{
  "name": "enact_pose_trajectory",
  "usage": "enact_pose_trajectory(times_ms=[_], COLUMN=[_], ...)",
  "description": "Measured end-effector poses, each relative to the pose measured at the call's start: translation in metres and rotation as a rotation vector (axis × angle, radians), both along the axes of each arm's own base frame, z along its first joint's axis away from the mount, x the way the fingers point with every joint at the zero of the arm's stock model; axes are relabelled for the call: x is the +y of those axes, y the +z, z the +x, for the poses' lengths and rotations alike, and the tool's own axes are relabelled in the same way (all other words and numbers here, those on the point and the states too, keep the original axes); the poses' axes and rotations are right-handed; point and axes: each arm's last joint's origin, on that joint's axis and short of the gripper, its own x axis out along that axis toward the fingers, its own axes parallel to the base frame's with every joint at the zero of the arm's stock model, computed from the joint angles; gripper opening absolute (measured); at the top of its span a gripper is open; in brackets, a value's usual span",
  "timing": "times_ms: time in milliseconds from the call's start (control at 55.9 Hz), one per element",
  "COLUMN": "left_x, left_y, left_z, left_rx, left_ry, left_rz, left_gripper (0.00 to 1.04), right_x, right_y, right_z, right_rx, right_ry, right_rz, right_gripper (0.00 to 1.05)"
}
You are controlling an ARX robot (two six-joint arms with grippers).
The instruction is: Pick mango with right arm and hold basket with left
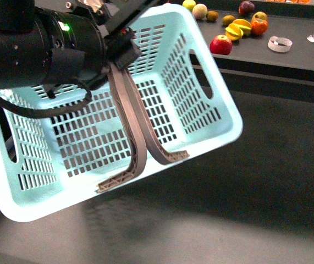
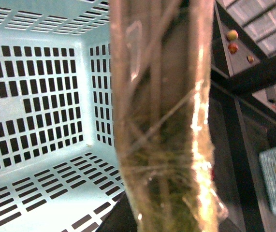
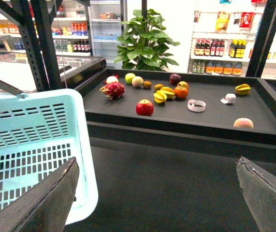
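Observation:
My left gripper (image 1: 122,55) is shut on the two grey-brown handles (image 1: 132,126) of the turquoise basket (image 1: 211,104), which hangs tilted in the air. In the left wrist view the taped handle (image 2: 162,121) fills the middle, with the basket's slotted inside (image 2: 41,96) behind it. A smooth pinkish-yellow peach (image 3: 243,123) lies at the near right of the black fruit tray (image 3: 210,126). Well short of the tray, my right gripper (image 3: 157,193) is open with nothing between its fingers (image 3: 46,203). The basket's corner (image 3: 79,145) is beside one finger.
On the tray lie a red apple (image 3: 144,107), star fruit (image 3: 164,94), a dragon fruit (image 3: 112,89), other fruit and white foam nets (image 3: 196,105). A dark floor (image 3: 167,169) stretches in front of the tray. Shelf posts and a plant stand behind.

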Motion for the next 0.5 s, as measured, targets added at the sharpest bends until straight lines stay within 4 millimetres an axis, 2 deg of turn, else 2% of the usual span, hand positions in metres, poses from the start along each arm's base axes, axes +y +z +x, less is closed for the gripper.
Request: enact_pose_trajectory(times_ms=[215,393,501], left_x=[-0.037,-0.054,-0.058], left_y=[0.003,0.014,0.016], left_z=[-0.025,-0.032,-0.032], left_rx=[-0.090,-0.139,-0.159], left_ry=[-0.160,-0.209,-0.218], left_rz=[0.087,0.068,0.068], left_gripper=[0.06,0.06,0.06], right_x=[0.000,0.000,0.000], right_y=[0.000,0.000,0.000], right_z=[0.000,0.000,0.000], right_rx=[0.000,0.000,0.000], right_ry=[0.000,0.000,0.000], right_rz=[0.000,0.000,0.000], right_gripper=[0.97,0.97,0.97])
